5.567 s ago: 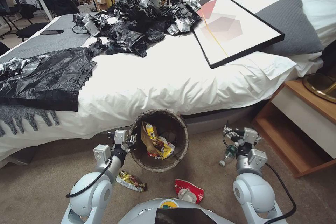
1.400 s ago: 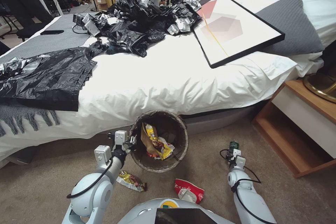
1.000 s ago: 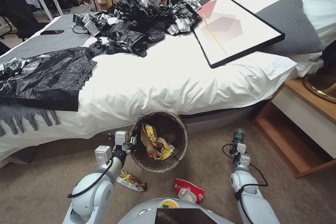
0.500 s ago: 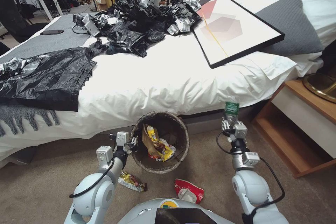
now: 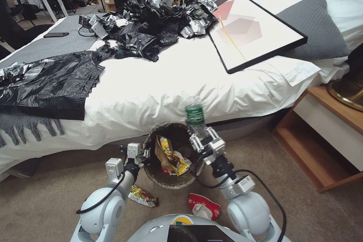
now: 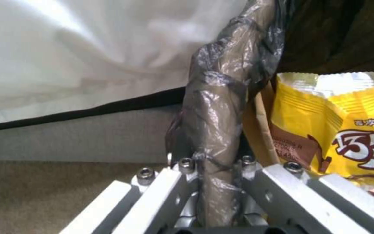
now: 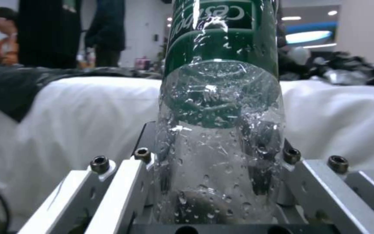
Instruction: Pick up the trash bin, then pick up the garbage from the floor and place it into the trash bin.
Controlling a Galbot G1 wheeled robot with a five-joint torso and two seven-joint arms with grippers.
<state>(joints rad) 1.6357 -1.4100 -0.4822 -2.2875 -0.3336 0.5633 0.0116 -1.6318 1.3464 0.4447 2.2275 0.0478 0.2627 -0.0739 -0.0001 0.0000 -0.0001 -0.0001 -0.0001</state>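
- Beige carpet floor [image 5: 321,211] runs beside a bed with a white sheet [image 5: 170,79], and the trash bin [image 5: 152,169] sits at the bed's edge between the robot's two arms.
- Fingers [image 6: 161,191] of the left gripper [image 5: 140,154] are closed on the bin's rim, pinching the dark bag liner [image 6: 221,130] folded over it; the left wrist view shows the bagged rim standing up between the two metal fingers.
- Just inside that rim, touching the liner, lie a brown paper bag [image 6: 260,136] and a yellow snack wrapper [image 6: 338,117].
- Fingers [image 7: 122,188] of the right gripper [image 5: 206,140] are closed on a clear plastic bottle with a green label [image 5: 194,115]; droplets cling to its inner wall.
- That bottle is held off the floor, roughly upright with a slight tilt, above the bin's right rim and in front of the hanging sheet.
- Farther out on the floor, near the bin on the robot's side, lie a crumpled dark-and-gold wrapper [image 5: 140,196] by the left arm and a red-and-white carton [image 5: 204,206] by the right arm.
- On the bed lie heaped black plastic bags [image 5: 147,26], a flat black bag [image 5: 49,83], a framed picture [image 5: 245,22] and a grey pillow [image 5: 314,26].
- A wooden nightstand [image 5: 329,128] stands on the right side, well apart from the bin.
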